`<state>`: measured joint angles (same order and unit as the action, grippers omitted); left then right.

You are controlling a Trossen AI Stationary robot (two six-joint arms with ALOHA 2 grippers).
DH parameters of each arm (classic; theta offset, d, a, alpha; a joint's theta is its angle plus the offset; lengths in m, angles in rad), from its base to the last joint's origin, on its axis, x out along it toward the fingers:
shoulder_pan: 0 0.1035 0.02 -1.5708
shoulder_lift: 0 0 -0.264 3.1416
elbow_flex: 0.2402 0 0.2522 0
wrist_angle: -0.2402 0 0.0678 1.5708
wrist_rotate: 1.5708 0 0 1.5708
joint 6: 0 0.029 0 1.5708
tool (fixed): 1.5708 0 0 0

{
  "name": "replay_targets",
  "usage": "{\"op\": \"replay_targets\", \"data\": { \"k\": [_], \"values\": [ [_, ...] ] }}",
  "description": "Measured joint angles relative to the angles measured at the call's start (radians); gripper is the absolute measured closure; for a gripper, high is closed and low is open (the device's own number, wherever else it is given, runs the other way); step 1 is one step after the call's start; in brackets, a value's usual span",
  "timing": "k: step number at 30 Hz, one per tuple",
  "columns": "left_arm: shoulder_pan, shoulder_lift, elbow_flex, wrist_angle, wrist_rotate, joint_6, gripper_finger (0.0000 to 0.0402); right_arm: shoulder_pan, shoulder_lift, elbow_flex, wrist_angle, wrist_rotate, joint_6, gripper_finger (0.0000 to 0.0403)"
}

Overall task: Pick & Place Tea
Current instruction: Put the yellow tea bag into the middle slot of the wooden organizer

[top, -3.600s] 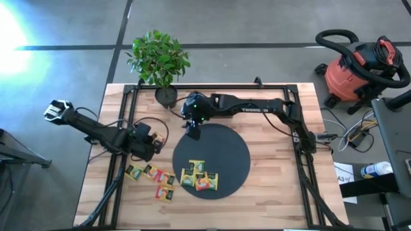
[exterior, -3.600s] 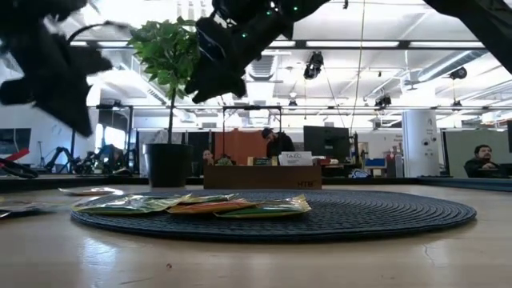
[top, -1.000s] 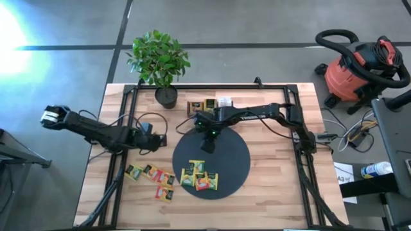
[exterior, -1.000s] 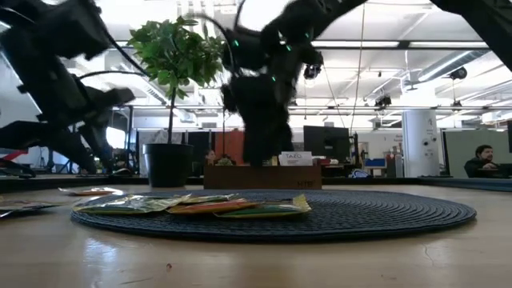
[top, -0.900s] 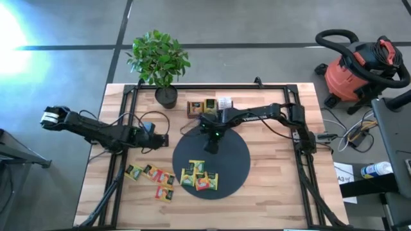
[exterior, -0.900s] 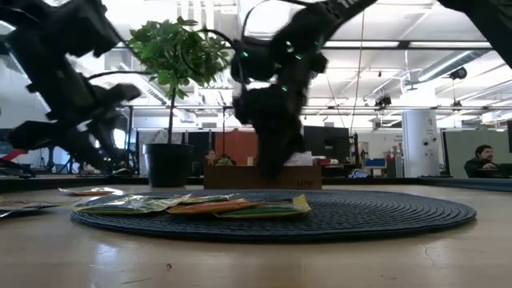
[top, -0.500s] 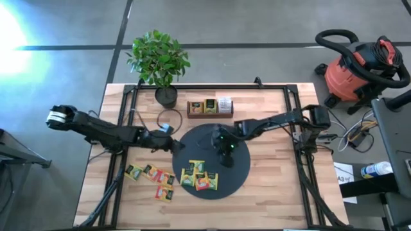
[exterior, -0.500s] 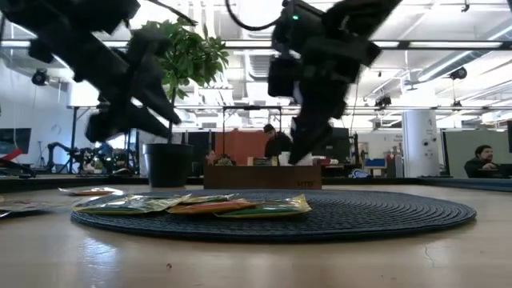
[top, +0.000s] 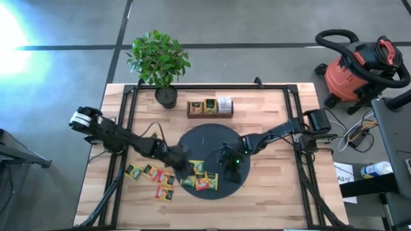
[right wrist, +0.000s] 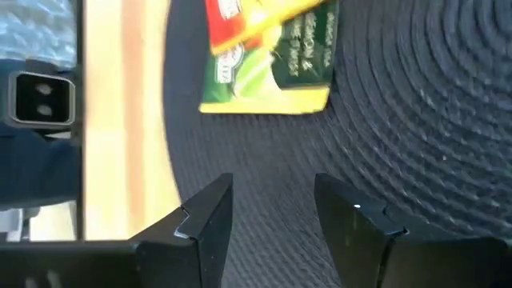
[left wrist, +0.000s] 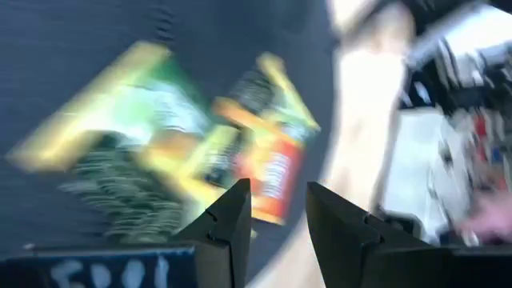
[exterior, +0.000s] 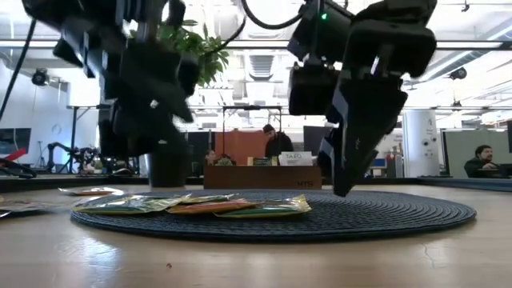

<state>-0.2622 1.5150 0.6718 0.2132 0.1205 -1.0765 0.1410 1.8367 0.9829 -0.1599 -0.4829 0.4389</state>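
Observation:
Several tea sachets [top: 199,177], green, yellow and orange-red, lie flat and overlapping on the near part of the black disc [top: 212,138]. More sachets [top: 151,178] lie on the wood to the disc's left. My left gripper [top: 182,168] hovers at the disc's left rim, just left of the pile, and its open fingers [left wrist: 226,225] have nothing between them. My right gripper [top: 230,169] hovers over the disc just right of the pile, also open and empty [right wrist: 272,220], with a green sachet [right wrist: 272,68] ahead of it.
A brown wooden tray [top: 210,107] holding sachets stands beyond the disc at the table's far side, with a potted plant [top: 160,64] to its left. A black frame [top: 128,122] runs around the working area. A red shop vacuum [top: 359,70] stands off the table at the right.
My left gripper has swung from the table's left side toward the right and near edge, ending at the disc's left rim beside the pile. My right gripper has travelled from the disc's far edge across it toward the near edge and come lower. The sachets have stayed put.

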Motion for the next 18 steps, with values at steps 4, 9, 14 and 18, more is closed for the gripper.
{"op": "replay_targets", "data": {
  "k": [4, 9, 14, 18],
  "values": [
    [-0.021, 0.062, 0.053, -0.005, 0.031, 0.029, 0.0307, 0.01, 0.0, -0.019, 0.082, 0.022, 0.003, 0.0234],
    [-0.033, 0.138, 0.118, 0.036, 0.08, 0.034, 0.0307, 0.009, 0.01, -0.043, 0.141, 0.045, 0.055, 0.0234],
    [-0.069, 0.241, 0.215, 0.04, 0.092, 0.062, 0.0307, 0.013, 0.048, -0.048, 0.188, 0.05, 0.154, 0.0234],
    [-0.089, 0.322, 0.284, 0.038, 0.076, 0.053, 0.0307, 0.012, 0.057, -0.043, 0.22, 0.072, 0.251, 0.0234]
  ]
}}
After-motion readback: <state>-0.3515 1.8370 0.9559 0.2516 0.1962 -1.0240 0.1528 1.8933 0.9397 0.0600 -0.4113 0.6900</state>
